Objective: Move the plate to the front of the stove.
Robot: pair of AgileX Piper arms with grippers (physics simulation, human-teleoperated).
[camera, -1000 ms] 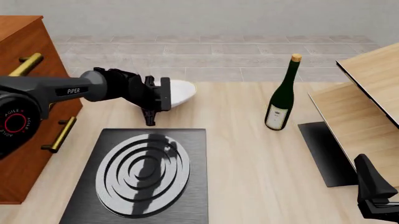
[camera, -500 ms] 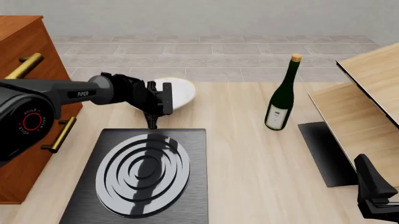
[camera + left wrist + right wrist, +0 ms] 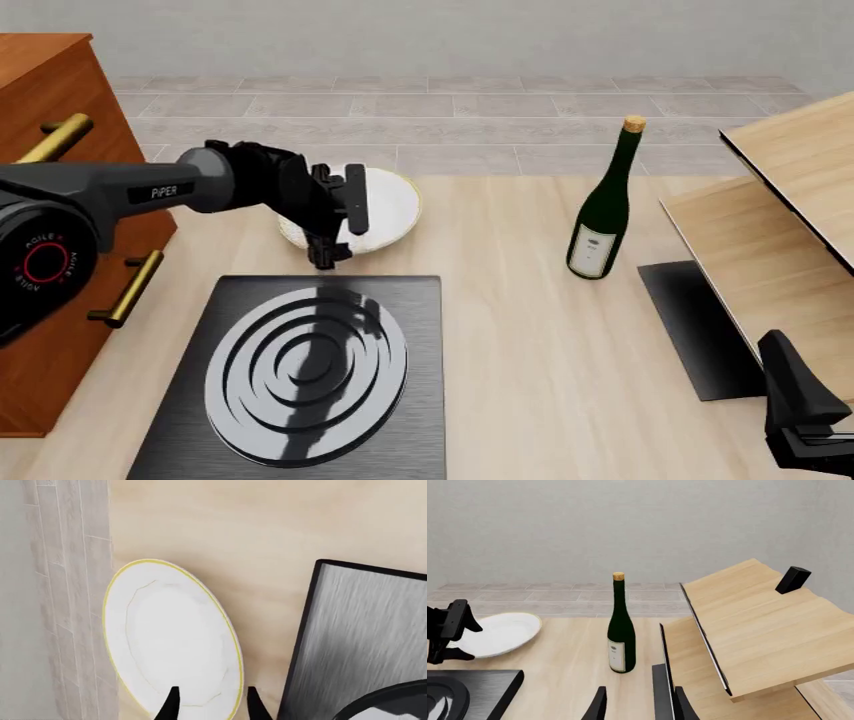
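front view: we see large round white plate with thin gold rim (image 3: 380, 205) at far side of light wooden table (image 3: 534, 330), just beyond flat black square stove with silver-grey ring burner (image 3: 310, 372), flat on tabletop. left gripper (image 3: 336, 215) parted at plate's near edge; in left wrist view its fingertips (image 3: 171, 707) straddle rim. right gripper (image 3: 635, 710) parted, holding nothing. dark green wine bottle (image 3: 602, 205) upright, well right of plate. brown wooden cabinet (image 3: 54, 200) at left.
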